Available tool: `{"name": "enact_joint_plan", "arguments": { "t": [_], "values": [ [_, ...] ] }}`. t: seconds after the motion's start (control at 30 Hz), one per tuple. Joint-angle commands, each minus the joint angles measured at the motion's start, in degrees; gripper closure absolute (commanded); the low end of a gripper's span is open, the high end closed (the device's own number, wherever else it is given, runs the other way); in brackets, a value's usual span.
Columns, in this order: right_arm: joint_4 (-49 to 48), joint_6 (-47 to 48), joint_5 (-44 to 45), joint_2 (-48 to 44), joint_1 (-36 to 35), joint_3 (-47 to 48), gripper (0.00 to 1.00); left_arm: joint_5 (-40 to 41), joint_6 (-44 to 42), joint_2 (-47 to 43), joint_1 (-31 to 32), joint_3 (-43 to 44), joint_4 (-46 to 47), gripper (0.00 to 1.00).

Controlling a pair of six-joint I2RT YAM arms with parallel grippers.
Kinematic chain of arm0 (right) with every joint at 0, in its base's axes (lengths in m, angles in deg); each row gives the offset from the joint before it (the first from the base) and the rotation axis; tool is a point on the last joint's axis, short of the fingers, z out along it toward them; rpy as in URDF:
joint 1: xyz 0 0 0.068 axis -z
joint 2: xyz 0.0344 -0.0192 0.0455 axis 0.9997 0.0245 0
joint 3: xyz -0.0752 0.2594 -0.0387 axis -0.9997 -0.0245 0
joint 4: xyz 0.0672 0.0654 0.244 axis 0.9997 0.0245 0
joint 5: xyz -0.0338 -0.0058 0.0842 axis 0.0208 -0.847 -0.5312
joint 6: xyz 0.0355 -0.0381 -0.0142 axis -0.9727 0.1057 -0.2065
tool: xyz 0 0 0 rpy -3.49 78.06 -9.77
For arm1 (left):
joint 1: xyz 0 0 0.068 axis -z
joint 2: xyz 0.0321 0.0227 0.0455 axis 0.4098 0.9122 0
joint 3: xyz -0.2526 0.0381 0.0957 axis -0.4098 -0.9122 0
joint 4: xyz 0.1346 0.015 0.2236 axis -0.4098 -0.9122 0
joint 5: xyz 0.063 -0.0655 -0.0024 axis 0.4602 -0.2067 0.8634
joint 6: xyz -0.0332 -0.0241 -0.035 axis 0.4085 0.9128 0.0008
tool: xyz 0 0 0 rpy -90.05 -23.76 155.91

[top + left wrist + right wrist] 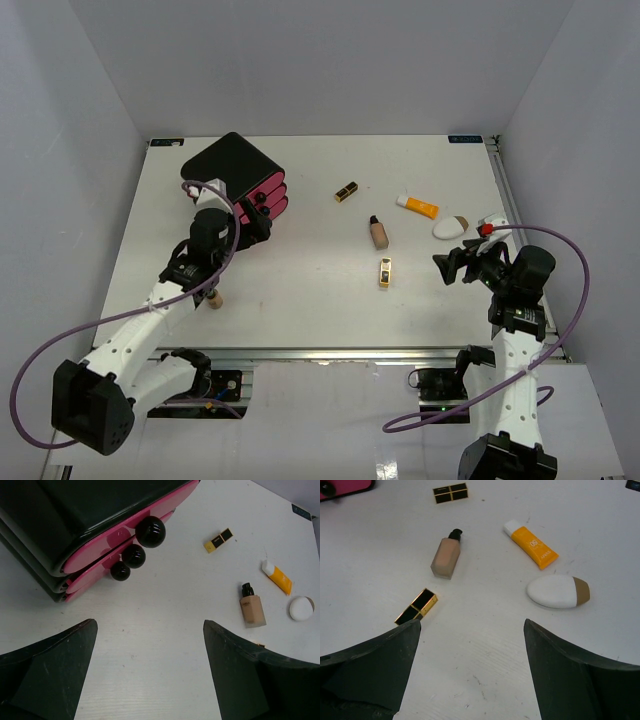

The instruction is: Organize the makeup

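The makeup lies on the white table (300, 290). One black-and-gold lipstick (346, 191) is far centre, and a second lipstick (385, 272) is nearer. A beige black-capped foundation bottle (379, 231) lies between them. An orange white-capped tube (417, 206) and a white oval puff (450, 227) are to the right. Another beige bottle (213, 297) stands beside the left arm. My left gripper (262, 222) is open and empty just in front of the drawers (120, 545). My right gripper (450, 265) is open and empty, near the puff (558, 591) and the nearer lipstick (417, 606).
A black box with three pink drawers and black knobs (235, 180) stands at the far left. The table is walled on three sides, with a metal rail (505, 200) along its right edge.
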Motion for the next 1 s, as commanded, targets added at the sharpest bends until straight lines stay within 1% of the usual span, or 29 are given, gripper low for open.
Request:
{"name": "enact_joint_plan", "arguments": {
  "t": [0.0, 0.03, 0.2, 0.3, 0.33, 0.4, 0.57, 0.63, 0.73, 0.8, 0.9, 0.97],
  "values": [
    [3.60, 8.53, -10.47, 0.26, 0.24, 1.72, 0.10, 14.06, 4.43, 5.75, 5.72, 7.80, -9.87, 0.02],
    [3.99, 8.33, -10.35, 0.26, 0.24, 1.95, 0.10, 16.48, 5.14, 7.37, 6.78, 10.02, -12.41, 0.02],
    [4.62, 8.07, -8.93, 0.40, 0.30, 2.85, 0.10, 27.25, 8.33, 15.01, 12.93, 16.90, -16.80, 0.02],
    [4.76, 8.08, -9.63, 0.26, 0.24, 3.05, 0.10, 37.44, 10.16, 23.06, 15.91, 23.57, -24.08, 0.02],
    [4.69, 8.16, -9.90, 0.26, 0.24, 3.05, 0.10, 38.87, 12.24, 25.13, 16.23, 25.86, -26.16, 0.02],
    [4.80, 8.24, -10.42, 0.23, 0.24, 3.02, 0.10, 41.31, 13.71, 29.25, 16.32, 31.25, -29.09, 0.02],
    [4.86, 8.33, -10.74, -0.23, 0.24, 2.96, 0.10, 47.77, 16.59, 36.21, 16.32, 37.73, -33.24, 0.03],
    [4.78, 8.25, -10.74, -0.36, 0.24, 2.88, 0.10, 49.31, 19.44, 39.38, 16.32, 40.16, -34.97, 0.07],
    [4.77, 8.14, -10.54, -0.18, 0.25, 2.88, 0.10, 50.58, 21.02, 41.70, 16.31, 43.45, -36.49, 0.13],
    [4.77, 7.86, -10.06, -0.10, 0.33, 2.88, 0.10, 50.58, 21.16, 43.77, 16.21, 45.09, -36.52, 0.22],
    [4.56, 7.65, -9.42, -0.02, 0.26, 2.88, 0.10, 51.22, 21.02, 45.83, 15.93, 47.34, -36.80, 0.25],
    [4.51, 7.46, -9.17, -0.09, 0.32, 2.88, 0.10, 51.38, 21.02, 47.21, 15.63, 48.24, -36.85, 0.30]
  ]
}}
